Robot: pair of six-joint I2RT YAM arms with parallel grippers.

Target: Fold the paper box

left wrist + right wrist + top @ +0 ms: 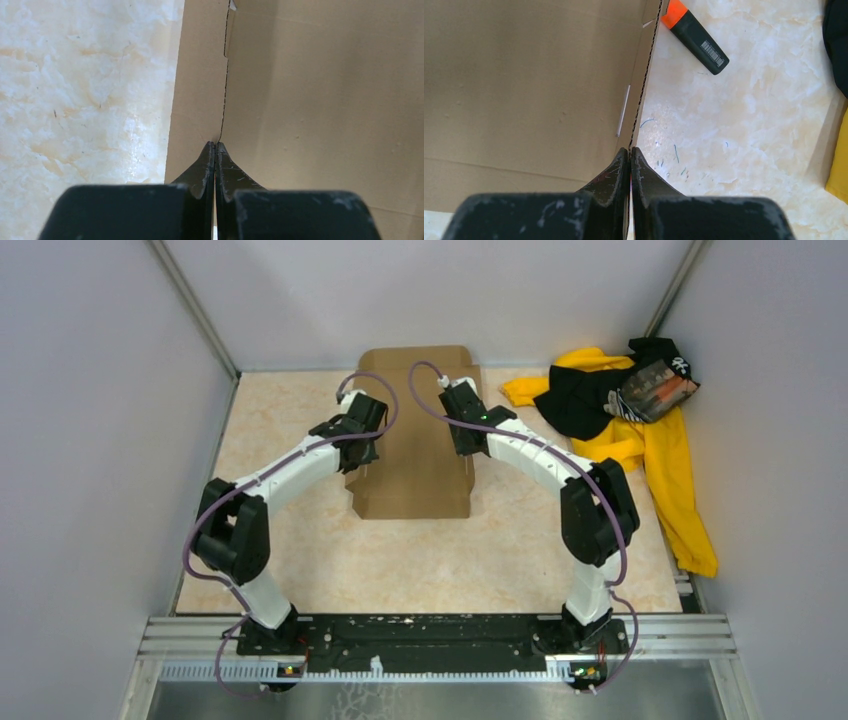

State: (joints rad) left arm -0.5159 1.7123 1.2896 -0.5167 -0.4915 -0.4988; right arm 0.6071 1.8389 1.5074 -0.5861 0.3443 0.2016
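Observation:
The paper box, plain brown cardboard, lies in the middle of the table with its long side flaps turned up. My left gripper is shut on the top edge of the left flap. In the left wrist view that edge runs straight away from the closed tips of the left gripper, with the box floor to the right. My right gripper pinches the right flap. In the right wrist view the flap's corrugated edge passes between the tips of the right gripper, beside the box floor.
A yellow-and-black clothing pile lies at the back right and trails down the right side. An orange-and-black marker lies on the marble-look table just outside the right flap. Grey walls close in the table on three sides.

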